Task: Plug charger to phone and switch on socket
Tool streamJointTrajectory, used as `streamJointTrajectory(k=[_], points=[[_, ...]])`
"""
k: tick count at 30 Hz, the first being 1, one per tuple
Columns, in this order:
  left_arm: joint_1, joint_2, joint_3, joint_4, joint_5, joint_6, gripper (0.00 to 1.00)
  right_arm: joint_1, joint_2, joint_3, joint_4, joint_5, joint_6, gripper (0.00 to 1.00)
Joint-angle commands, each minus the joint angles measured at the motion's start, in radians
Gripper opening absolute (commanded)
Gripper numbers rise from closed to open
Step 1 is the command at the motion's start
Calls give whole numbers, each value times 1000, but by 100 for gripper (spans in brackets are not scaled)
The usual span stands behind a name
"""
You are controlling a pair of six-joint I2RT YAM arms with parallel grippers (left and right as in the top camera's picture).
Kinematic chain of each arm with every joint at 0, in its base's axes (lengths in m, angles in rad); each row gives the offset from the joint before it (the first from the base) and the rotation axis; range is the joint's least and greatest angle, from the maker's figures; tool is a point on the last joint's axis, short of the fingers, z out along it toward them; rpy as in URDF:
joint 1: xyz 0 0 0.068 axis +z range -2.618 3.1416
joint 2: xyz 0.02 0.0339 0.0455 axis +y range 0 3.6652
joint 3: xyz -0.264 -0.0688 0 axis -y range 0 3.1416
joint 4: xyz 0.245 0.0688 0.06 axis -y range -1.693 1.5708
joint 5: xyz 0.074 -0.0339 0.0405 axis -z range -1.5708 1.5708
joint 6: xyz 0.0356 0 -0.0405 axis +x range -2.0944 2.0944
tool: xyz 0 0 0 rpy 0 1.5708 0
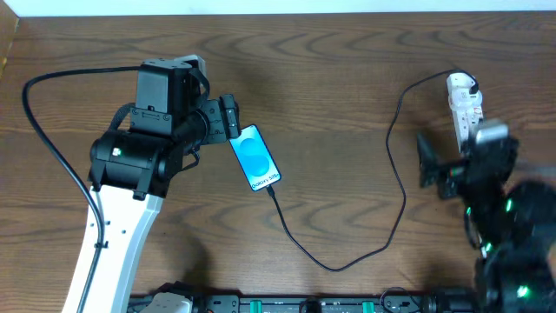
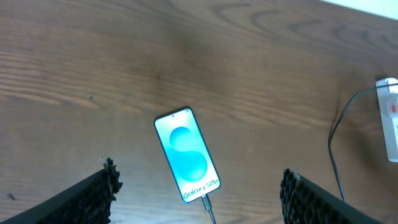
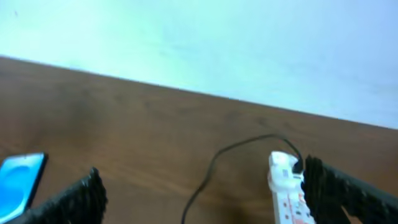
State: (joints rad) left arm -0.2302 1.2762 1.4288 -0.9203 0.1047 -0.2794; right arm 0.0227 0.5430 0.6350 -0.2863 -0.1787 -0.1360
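Note:
The phone (image 1: 256, 158) lies face up on the wooden table, its cyan screen lit. The charger's black cable (image 1: 334, 265) leaves the phone's bottom edge, where its connector tip (image 2: 207, 204) sits in the port. It loops across the table to the far end of the white socket (image 1: 465, 104). My left gripper (image 1: 228, 119) hovers open just left of the phone, which shows between its fingers (image 2: 99, 190). My right gripper (image 1: 452, 149) is open over the socket (image 3: 285, 186), whose red switch marks lie beside the right finger (image 3: 336, 186).
The table's back edge meets a pale wall (image 3: 217, 43). The cable's loop (image 1: 395, 165) crosses the middle of the table between the two arms. A black arm cable (image 1: 43, 130) curves at the far left. Equipment lines the front edge (image 1: 287, 304).

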Motion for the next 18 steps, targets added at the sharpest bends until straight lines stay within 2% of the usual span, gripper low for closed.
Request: streamJointTrajectory(k=[1,6,18], points=[[5,-3,8,-3,-12,17,85,5,-124,-169,100,11,10,99],[5,-3,8,-3,-12,17,85,11,-269,-349,206,13,46,99],[5,-3,7,-7,-12,17,85,71,-489,-546,259,75,46,99]])
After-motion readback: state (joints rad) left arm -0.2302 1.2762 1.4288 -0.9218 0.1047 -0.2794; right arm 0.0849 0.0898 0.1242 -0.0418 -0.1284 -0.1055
